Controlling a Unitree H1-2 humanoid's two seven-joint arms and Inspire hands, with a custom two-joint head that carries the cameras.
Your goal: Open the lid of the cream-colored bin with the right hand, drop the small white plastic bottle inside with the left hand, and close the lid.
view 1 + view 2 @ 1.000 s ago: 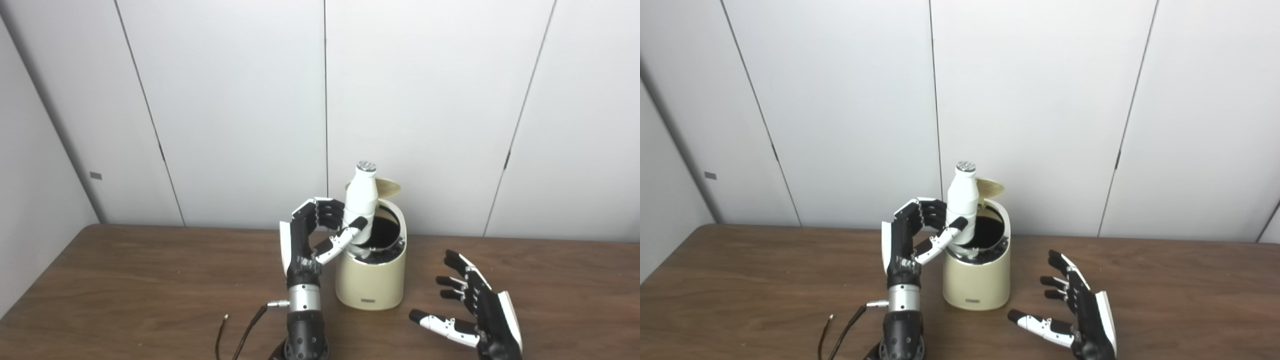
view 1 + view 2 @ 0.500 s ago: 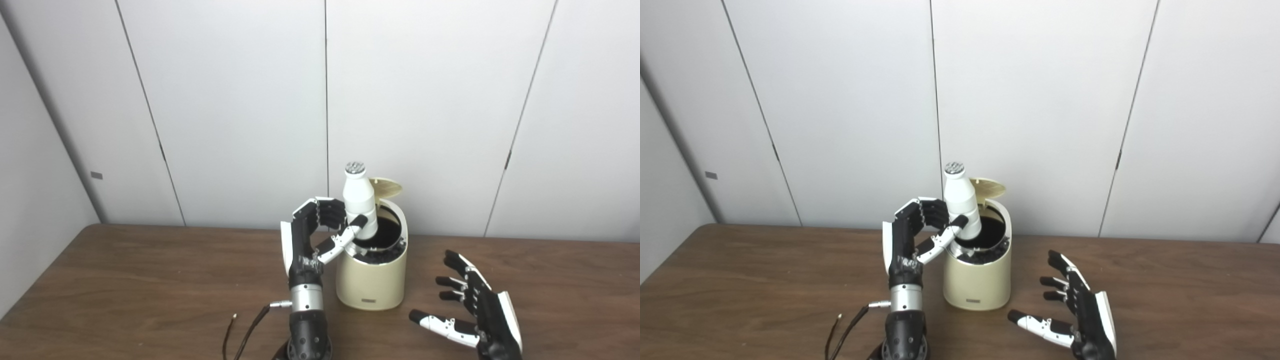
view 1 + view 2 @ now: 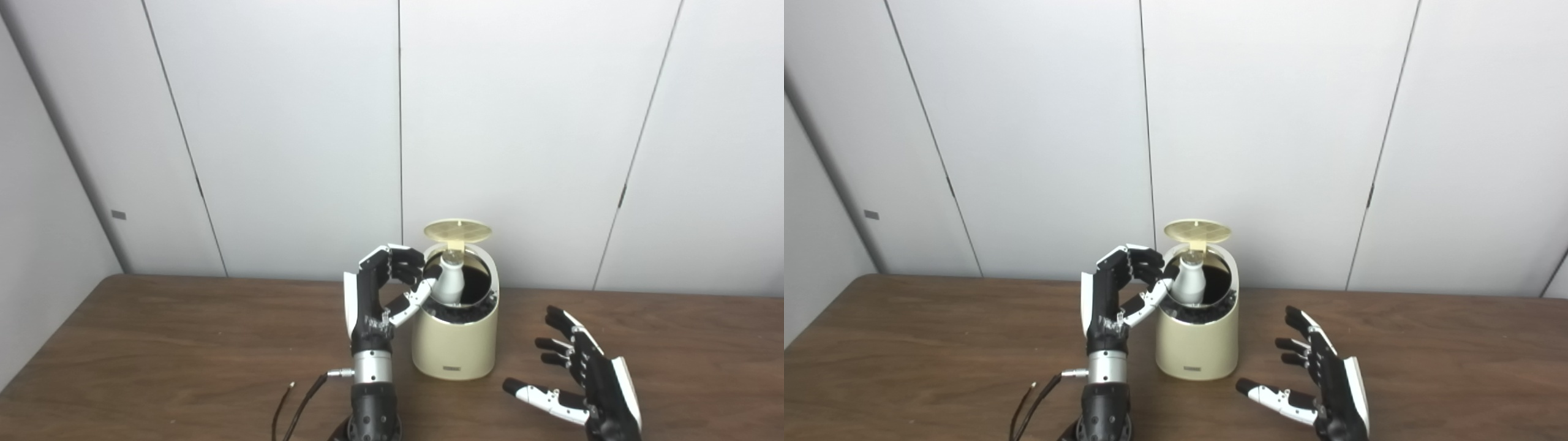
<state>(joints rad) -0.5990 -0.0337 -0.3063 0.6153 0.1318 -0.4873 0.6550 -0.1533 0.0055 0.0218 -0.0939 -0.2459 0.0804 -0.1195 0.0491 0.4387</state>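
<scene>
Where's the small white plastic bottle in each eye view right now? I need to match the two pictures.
Left eye view: the small white plastic bottle shows just right of centre, inside the open mouth of the cream-colored bin.
Right eye view: the bottle shows at centre, in the same opening.
Shared landmark: the raised round lid directly above it.

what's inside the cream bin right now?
The small white bottle stands upright in the bin, its top showing in the dark opening under the raised lid. The wall hides its lower part and the bin's bottom.
</scene>
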